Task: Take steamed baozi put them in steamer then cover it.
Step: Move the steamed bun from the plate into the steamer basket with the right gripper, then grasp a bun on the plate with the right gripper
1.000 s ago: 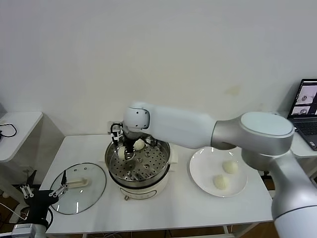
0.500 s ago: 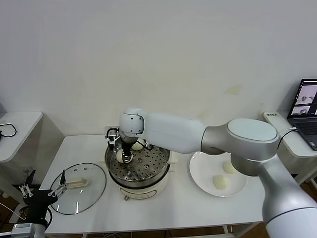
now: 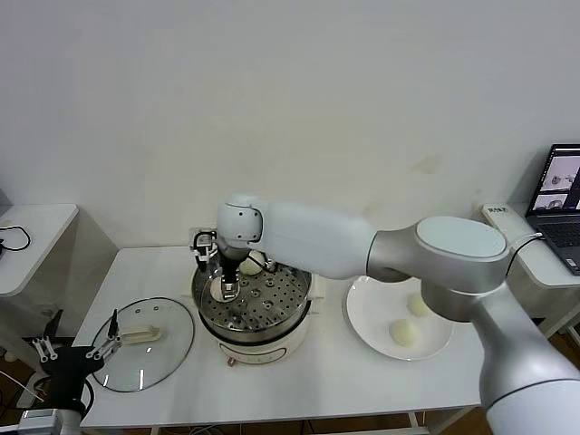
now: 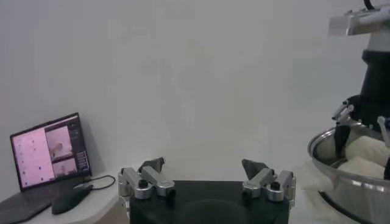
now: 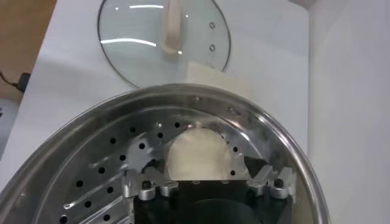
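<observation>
The steamer [image 3: 299,304] stands mid-table with its perforated tray showing. My right gripper [image 3: 225,286] is down inside it at the left side, open, with one baozi [image 5: 198,152] resting on the tray between its fingers. A second baozi [image 3: 255,263] lies at the tray's back. Two more baozi [image 3: 405,333] [image 3: 419,305] lie on the white plate [image 3: 362,317] to the right. The glass cover [image 3: 143,343] lies flat on the table left of the steamer and also shows in the right wrist view [image 5: 140,49]. My left gripper [image 3: 77,349] is open and empty, above the table's left front edge.
A laptop [image 3: 562,195] sits on a side table at far right. A small white table [image 3: 27,231] stands at far left. The wall runs close behind the table. In the left wrist view the steamer's rim [image 4: 341,176] is far off to one side.
My right arm has let go of the baozi on the left side of the tray. The left arm has not moved.
</observation>
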You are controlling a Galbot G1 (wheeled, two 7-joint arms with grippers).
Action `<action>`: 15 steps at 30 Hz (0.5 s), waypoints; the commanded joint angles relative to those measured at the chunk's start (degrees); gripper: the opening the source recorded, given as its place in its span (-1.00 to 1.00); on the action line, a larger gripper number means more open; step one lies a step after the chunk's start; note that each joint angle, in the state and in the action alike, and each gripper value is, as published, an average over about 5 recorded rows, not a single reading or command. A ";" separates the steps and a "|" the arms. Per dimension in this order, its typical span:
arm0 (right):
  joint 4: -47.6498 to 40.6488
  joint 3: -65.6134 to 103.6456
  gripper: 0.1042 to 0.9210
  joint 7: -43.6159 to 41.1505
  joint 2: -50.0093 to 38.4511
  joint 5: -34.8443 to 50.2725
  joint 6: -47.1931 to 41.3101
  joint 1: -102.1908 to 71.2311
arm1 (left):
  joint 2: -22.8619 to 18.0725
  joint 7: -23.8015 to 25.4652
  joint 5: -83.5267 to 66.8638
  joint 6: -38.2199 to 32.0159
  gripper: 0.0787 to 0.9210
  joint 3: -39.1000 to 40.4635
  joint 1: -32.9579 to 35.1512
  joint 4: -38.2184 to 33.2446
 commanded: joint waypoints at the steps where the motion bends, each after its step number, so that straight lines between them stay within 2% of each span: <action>1: 5.42 -0.04 0.76 -4.44 -5.33 -0.15 0.76 5.12 | 0.12 0.02 0.04 0.02 0.77 -0.14 0.07 -0.11; 7: 15.32 -2.00 0.76 -7.99 -16.51 -0.16 2.83 12.33 | 0.42 0.16 -0.09 0.29 0.77 -0.32 0.31 -0.73; 15: 29.87 -4.42 0.76 -11.32 -37.78 -5.41 6.29 14.85 | 0.89 0.23 0.04 0.46 0.77 0.51 0.43 -0.85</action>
